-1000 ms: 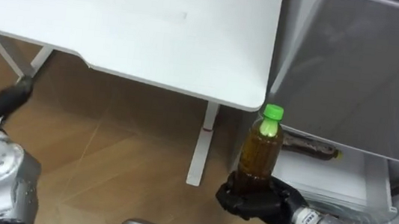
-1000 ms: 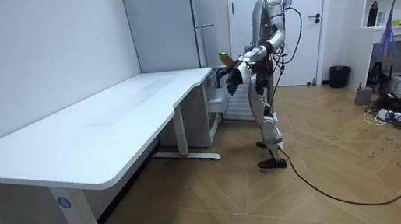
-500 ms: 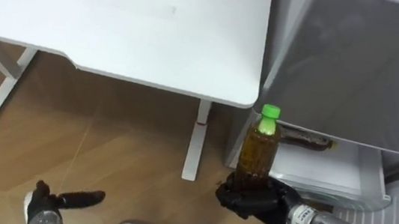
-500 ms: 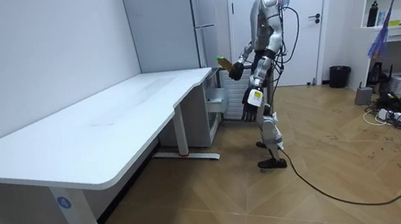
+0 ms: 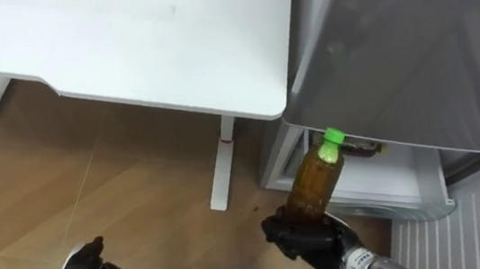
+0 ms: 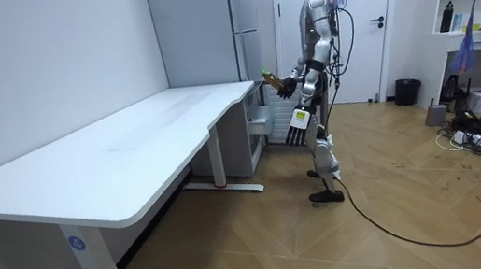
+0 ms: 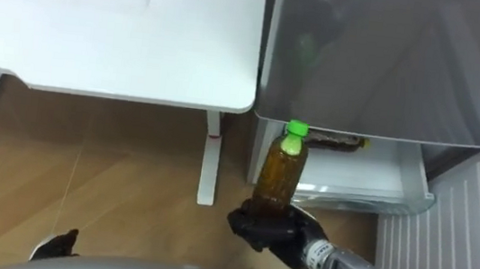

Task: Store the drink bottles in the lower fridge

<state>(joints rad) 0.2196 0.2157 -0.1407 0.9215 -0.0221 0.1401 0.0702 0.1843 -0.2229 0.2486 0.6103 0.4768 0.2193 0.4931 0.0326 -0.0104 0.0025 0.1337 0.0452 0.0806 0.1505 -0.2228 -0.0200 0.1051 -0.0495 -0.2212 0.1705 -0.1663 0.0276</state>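
We see the right hand (image 5: 305, 240) clamped round the base of an amber drink bottle (image 5: 316, 181) with a green cap. It is held tilted just before the grey fridge (image 5: 411, 63) and its pulled-out lower drawer (image 5: 384, 183) — any print on it is too small to read. A second bottle (image 5: 363, 149) lies in that drawer, and the left hand (image 6: 299, 124) hangs at the robot's side, fingers straight.

Floor: light brown wooden plank floor (image 5: 125, 185), beneath the right hand (image 5: 305, 241).
Desk: long white flat-topped desk (image 5: 125, 31), left of the hand.
Wall: plain pale wall (image 6: 43, 68).
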